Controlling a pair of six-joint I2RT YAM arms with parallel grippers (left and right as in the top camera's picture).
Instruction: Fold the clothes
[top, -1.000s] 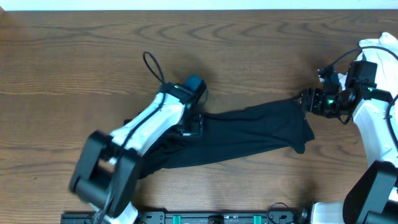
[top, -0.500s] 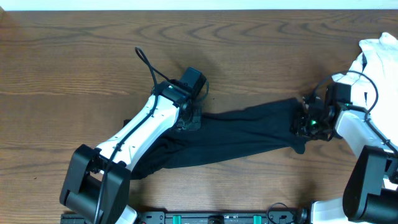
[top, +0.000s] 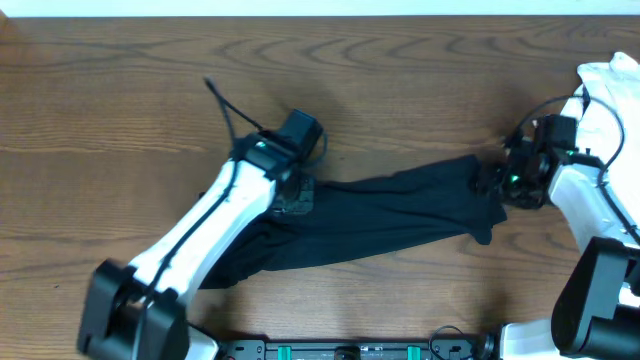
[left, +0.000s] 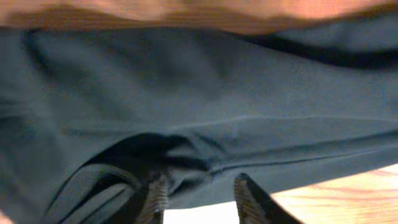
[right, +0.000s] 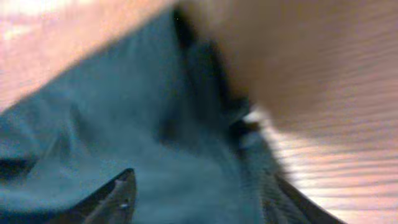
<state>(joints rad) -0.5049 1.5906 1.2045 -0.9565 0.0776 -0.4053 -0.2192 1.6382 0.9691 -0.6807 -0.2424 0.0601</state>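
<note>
While the shirt (top: 400, 215) lay bunched in a long band on the desk (top: 100, 100), left hand (left: 199, 186) was narrow at its upper edge, cloth below, no grip | right hand (right: 199, 186) wide over its right end | cloth seemed soft, limp, light; corners looked best to take

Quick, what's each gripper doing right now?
Left gripper: partly open over a fold of the black T-shirt.
Right gripper: open over the T-shirt, holding nothing.

T-shirt (top: 400, 215) left end: under left arm (top: 210, 225) | white garment (top: 612, 72): cropped
</note>
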